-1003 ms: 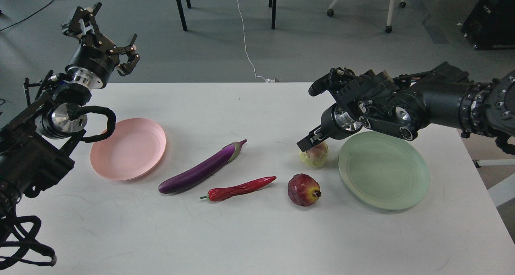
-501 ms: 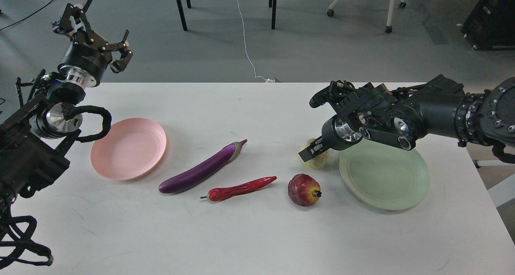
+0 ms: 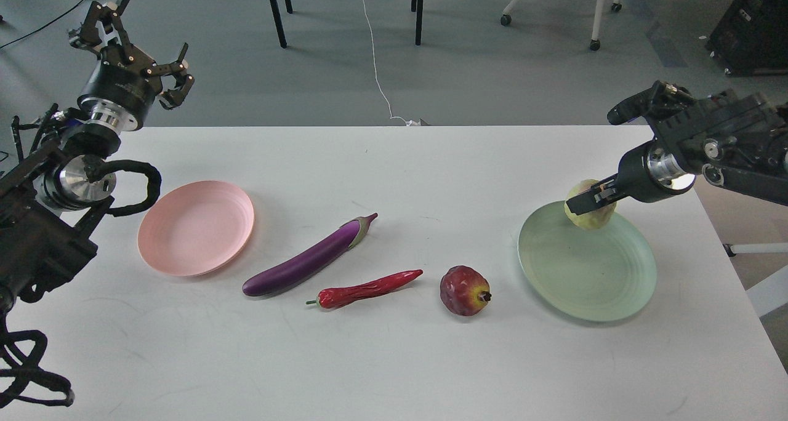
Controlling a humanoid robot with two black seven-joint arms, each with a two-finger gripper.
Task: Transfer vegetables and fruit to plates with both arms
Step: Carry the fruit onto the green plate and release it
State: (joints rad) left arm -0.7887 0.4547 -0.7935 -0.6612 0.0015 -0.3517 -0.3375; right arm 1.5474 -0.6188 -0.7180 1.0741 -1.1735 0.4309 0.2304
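My right gripper (image 3: 590,200) is shut on the yellow-green fruit (image 3: 591,212) and holds it over the far edge of the pale green plate (image 3: 585,273). The dark red fruit (image 3: 464,290) lies on the table left of that plate. The red chili pepper (image 3: 366,288) and the purple eggplant (image 3: 311,258) lie at the table's middle. The pink plate (image 3: 196,227) sits bare at the left. My left gripper (image 3: 129,45) is open and empty, raised beyond the table's far left corner.
The white table (image 3: 394,359) ends close to the right of the green plate. Chair and table legs (image 3: 277,12), a white cable (image 3: 375,58) and a black case (image 3: 751,27) stand on the floor beyond.
My right gripper closed on the yellow-green fruit, lifted it off the table and carried it right over the green plate. My left gripper rose and drew back to the left.
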